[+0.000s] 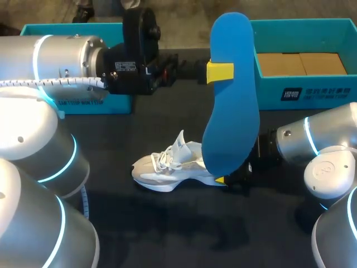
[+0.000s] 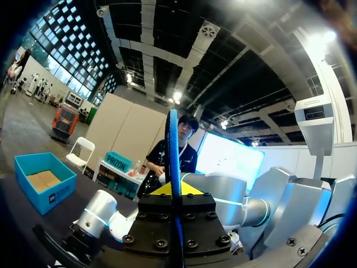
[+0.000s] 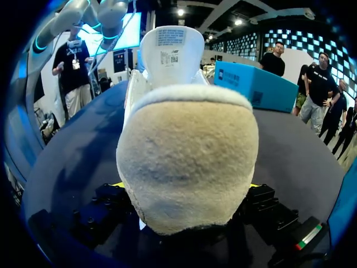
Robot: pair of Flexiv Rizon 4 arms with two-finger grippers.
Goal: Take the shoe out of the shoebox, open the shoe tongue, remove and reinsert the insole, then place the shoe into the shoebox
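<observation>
A large blue insole (image 1: 231, 111) hangs upright above the table, with my left gripper (image 1: 219, 72) shut on its upper part. In the left wrist view the insole (image 2: 173, 145) shows edge-on between the yellow tips of that gripper (image 2: 177, 190). The white shoe (image 1: 173, 164) lies on the black table, toe to the left and tongue pulled up. My right gripper (image 1: 231, 178) sits at its heel. In the right wrist view the beige heel (image 3: 187, 151) lies between the wide-spread fingers of the right gripper (image 3: 187, 187), which is open.
The teal shoebox (image 1: 312, 92) stands open at the back right with cardboard inside. A second teal box part (image 1: 89, 106) is at the back left, behind my left arm. Bare black table lies in front of the shoe.
</observation>
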